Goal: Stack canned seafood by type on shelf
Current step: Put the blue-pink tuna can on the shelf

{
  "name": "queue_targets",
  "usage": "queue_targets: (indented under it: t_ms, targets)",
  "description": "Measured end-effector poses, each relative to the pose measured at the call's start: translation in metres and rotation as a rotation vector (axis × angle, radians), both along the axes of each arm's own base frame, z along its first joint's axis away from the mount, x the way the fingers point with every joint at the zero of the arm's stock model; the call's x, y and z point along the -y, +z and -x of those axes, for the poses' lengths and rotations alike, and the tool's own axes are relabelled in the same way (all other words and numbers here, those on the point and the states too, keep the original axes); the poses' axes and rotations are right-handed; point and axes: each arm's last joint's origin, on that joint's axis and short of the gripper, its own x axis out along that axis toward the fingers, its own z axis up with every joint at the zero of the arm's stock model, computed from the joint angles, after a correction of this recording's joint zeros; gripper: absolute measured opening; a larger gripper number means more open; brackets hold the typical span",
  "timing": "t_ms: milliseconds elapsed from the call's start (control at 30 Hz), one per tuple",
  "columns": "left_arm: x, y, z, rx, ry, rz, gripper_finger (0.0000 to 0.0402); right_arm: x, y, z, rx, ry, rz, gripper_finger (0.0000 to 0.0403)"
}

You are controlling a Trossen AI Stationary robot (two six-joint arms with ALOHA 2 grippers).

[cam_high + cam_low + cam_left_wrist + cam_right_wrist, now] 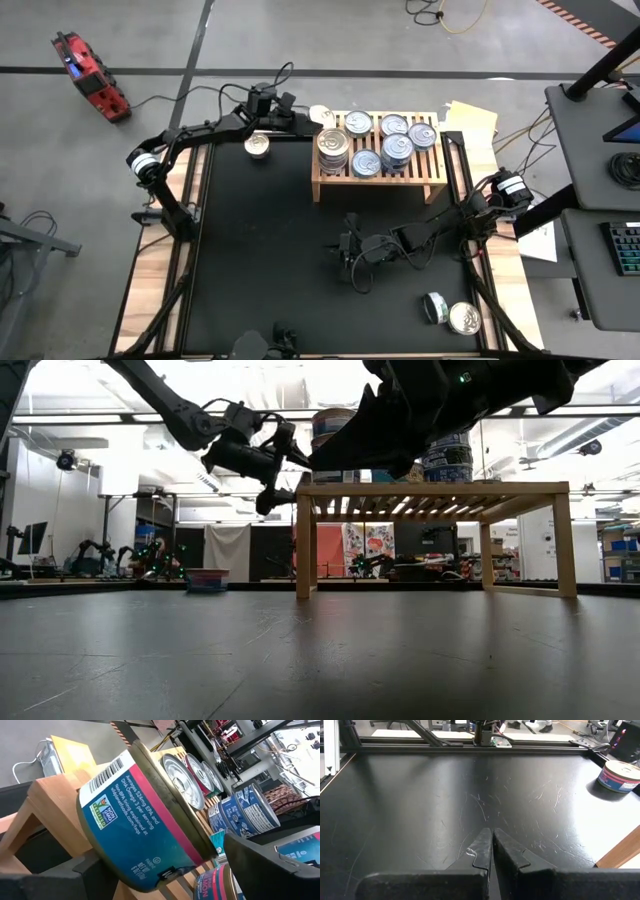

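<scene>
Item: teal tin (pixel 145 820), rigid, dense, slick-sided; we judge rim-to-rim best. Left end effector (pixel 300 118) grips it at the shelf (pixel 330 185) edge. Right end effector (pixel 491 851) clenched, empty.

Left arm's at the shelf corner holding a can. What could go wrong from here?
1. The left end effector grips a teal-and-red can upright at the shelf corner; released too far out, it may slide off rather than sit flat.
2. The tall stack stands right beside it; a nudge could topple it.
3. The right end effector, shut over the mat, looks clear, so little risk there.
</scene>
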Motion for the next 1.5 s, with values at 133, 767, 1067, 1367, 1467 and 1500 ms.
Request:
queue_targets:
  t_ms: [133, 767, 1067, 1367, 1467, 1500]
  targets:
    - [0.0014, 0.0001, -0.0011, 0.001, -0.011, -0.003, 0.0317, 0.0000, 0.0000, 0.0000, 0.000, 0.000, 0.000, 0.0009]
    - [0.0030, -0.0059, 0.0010, -0.051, -0.040, 0.008, 0.0317, 0.0002, -0.0007, 0.0003, -0.004, -0.001, 0.000, 0.0009]
    - [0.0048, -0.0066, 0.0028, -0.084, -0.066, -0.036, 0.0316, 0.0003, -0.0010, 0.0005, -0.005, -0.001, 0.001, 0.0009]
    - [0.0027, -0.0066, 0.0050, -0.088, -0.093, -0.098, 0.0316, 0.0003, -0.0009, 0.0005, -0.004, -0.002, 0.000, 0.0009]
    - [0.0033, -0.0065, 0.0050, -0.081, -0.114, -0.093, 0.0316, 0.0002, -0.0009, 0.0005, -0.004, -0.001, 0.001, 0.0009]
    - [0.0037, -0.0065, 0.0046, -0.080, -0.116, -0.090, 0.0316, 0.0003, -0.0009, 0.0005, -0.004, -0.002, 0.000, 0.0009]
